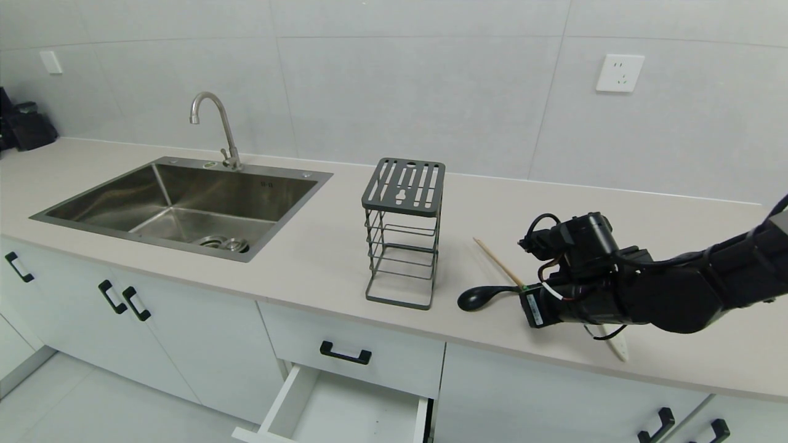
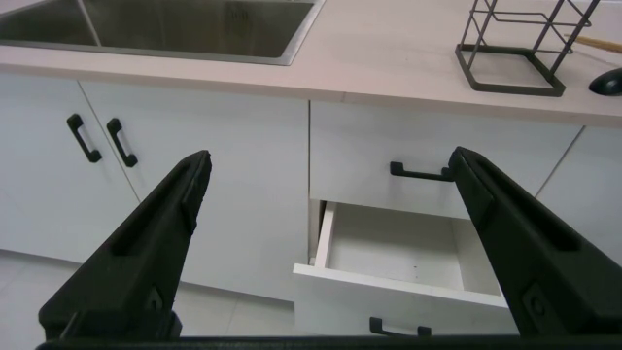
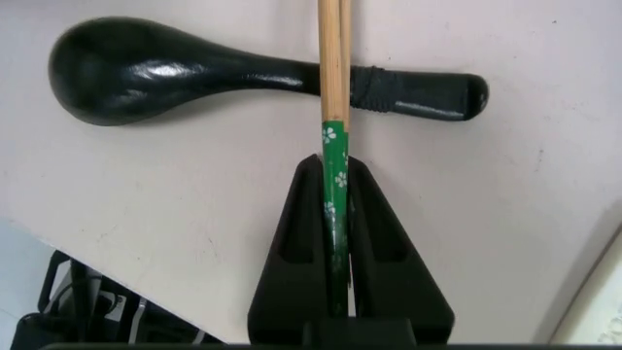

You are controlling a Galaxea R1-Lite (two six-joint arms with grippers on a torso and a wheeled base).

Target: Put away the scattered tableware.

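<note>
The right end effector (image 3: pixel 335 173) pinches slender bamboo chopsticks (image 3: pixel 333 58).

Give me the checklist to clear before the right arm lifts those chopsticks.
1. Right tool shut on the chopsticks: ok.
2. Both sticks in the grip: ok.
3. Chopsticks free of the black spoon: not ok, they lie across its handle.
4. Rack upright: ok.
5. Drawer open: ok.
6. Left tool open, well away from the tableware: ok.
</note>
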